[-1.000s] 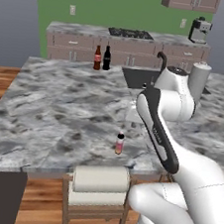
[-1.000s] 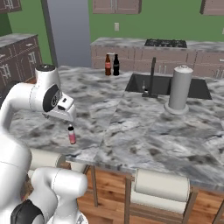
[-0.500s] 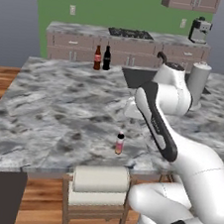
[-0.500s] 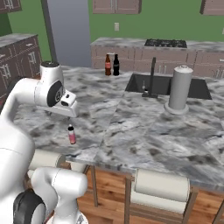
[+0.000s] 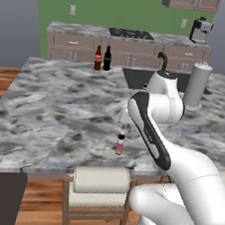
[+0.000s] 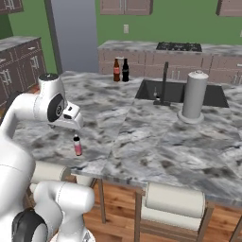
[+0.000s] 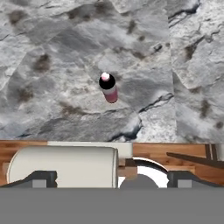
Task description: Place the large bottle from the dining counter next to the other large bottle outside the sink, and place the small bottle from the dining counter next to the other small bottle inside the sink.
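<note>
Left base view: the tiny pinkish-red small bottle [image 5: 120, 144] stands upright near the front edge of the grey-and-white marbled dining counter [image 5: 55, 107], just above a pale-cushioned stool [image 5: 100, 180]. At 12 o'clock on the far side, the brown red-labelled large bottle [image 5: 97, 58] stands just beside the all-dark other large bottle [image 5: 107, 58], left of the dark sink [image 5: 141, 78]. Since half a second ago the arm's elbow has swung lower.

Right base view: the white hand has moved closer over the small bottle [image 6: 77, 145].

Hand view: the bottle [image 7: 108, 87] stands at 12 o'clock from the gripper [image 7: 111, 177], whose dark fingertips [image 7: 43, 178] are spread wide, holding nothing.
</note>
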Tool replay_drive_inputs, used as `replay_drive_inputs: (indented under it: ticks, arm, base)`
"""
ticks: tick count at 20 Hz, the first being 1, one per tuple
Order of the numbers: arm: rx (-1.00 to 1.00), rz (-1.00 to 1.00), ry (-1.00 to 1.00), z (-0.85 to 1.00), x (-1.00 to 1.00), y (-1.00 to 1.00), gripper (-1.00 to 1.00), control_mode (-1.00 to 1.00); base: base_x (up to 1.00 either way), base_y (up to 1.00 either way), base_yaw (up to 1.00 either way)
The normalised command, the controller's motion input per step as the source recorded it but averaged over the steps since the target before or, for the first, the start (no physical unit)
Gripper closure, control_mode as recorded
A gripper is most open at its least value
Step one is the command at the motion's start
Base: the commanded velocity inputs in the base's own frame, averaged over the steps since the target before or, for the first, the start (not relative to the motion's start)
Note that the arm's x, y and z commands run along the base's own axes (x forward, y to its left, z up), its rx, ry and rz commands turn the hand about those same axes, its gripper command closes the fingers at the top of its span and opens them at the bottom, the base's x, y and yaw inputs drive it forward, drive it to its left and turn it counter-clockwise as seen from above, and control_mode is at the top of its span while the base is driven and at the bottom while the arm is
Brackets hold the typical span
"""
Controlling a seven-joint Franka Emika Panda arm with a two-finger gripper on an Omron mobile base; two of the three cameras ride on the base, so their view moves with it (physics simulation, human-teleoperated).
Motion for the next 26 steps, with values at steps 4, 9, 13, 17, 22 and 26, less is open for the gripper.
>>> replay_drive_inputs:
  ticks: [4,9,13,17,22,26]
  arm:
    - [-0.01,0.0,-0.19,0.0,0.0,0.0,-1.0,-1.0]
    - [0.0,0.0,-0.07,0.0,0.09,0.0,-1.0,-1.0]
    - [0.0,0.0,0.0,0.0,0.31,0.0,-1.0,-1.0]
    - [0.0,0.0,0.0,0.0,0.23,0.07,-1.0,-1.0]
    - [0.0,0.0,0.01,-0.04,0.06,0.15,-1.0,-1.0]
    - [0.0,0.0,0.02,-0.2,0.27,0.03,-1.0,-1.0]
  base:
    - [0.0,0.0,0.0]
    - [0.0,0.0,0.0]
    - [0.0,0.0,0.0]
    - [0.0,0.0,0.0]
    - [0.0,0.0,0.0]
    - [0.0,0.0,0.0]
